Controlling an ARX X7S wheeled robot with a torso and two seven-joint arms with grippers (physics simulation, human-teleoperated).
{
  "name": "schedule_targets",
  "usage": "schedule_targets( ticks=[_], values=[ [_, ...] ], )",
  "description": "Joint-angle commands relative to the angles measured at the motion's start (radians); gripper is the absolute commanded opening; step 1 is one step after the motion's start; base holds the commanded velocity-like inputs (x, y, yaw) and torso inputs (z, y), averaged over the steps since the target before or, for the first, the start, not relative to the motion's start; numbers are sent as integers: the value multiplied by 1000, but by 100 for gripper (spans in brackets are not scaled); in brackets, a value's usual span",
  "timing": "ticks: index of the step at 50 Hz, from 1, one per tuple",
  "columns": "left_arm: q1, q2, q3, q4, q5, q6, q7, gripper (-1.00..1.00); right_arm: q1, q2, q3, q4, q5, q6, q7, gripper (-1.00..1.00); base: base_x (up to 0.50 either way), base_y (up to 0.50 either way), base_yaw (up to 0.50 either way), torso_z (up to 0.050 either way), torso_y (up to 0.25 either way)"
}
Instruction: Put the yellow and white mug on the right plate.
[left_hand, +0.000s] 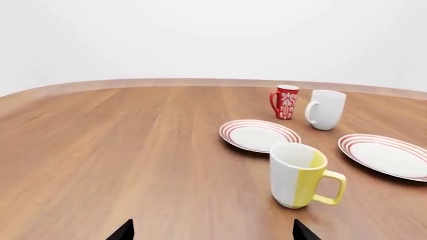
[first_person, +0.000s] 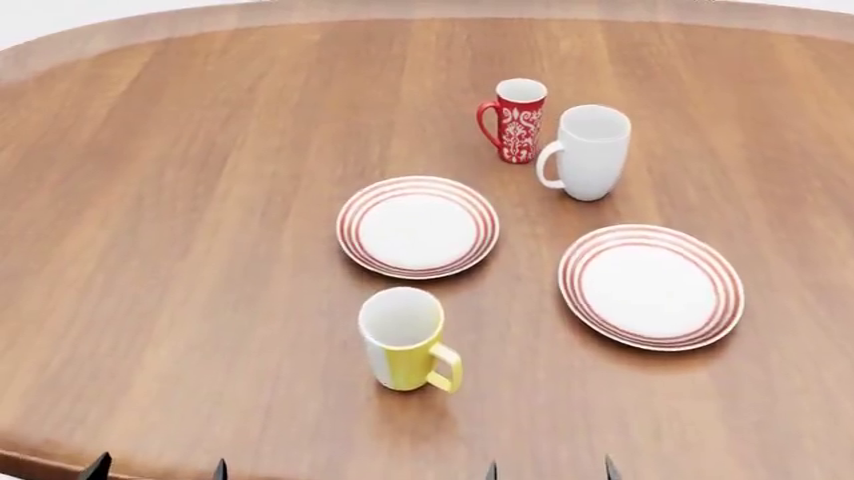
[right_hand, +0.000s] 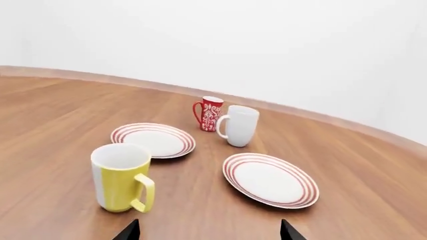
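Stood untouched near the left plate: yellow mug (first_person: 404, 339); both jaws spread, empty; better gripped across the body, handle avoided

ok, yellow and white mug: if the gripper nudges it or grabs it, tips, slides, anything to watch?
The yellow and white mug looks rigid and glazed, so probably slick between the fingers. It stands upright on a base nearly as wide as its rim: a low push likely slides it on the smooth table, a high one might tip it. The handle may swing it.
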Motion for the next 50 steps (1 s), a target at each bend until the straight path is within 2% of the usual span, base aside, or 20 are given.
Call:
schedule_targets(
  ticks=[1, 43, 50],
  values=[
    [0, -8, 13, 3, -4, 5, -10, 100, -8, 13, 1, -20, 29, -25, 2, 100, 500, 0, 0, 0, 0],
    [0, -34, 44, 17, -33, 6, -39, 100, -7, 49, -14, -65, 25, -3, 50, 100, 500, 0, 0, 0, 0],
    [0, -37, 49, 16, -35, 7, -44, 100, -6, 61, -13, -89, 34, 18, 46, 100, 62, 0, 0, 0, 0]
  ],
)
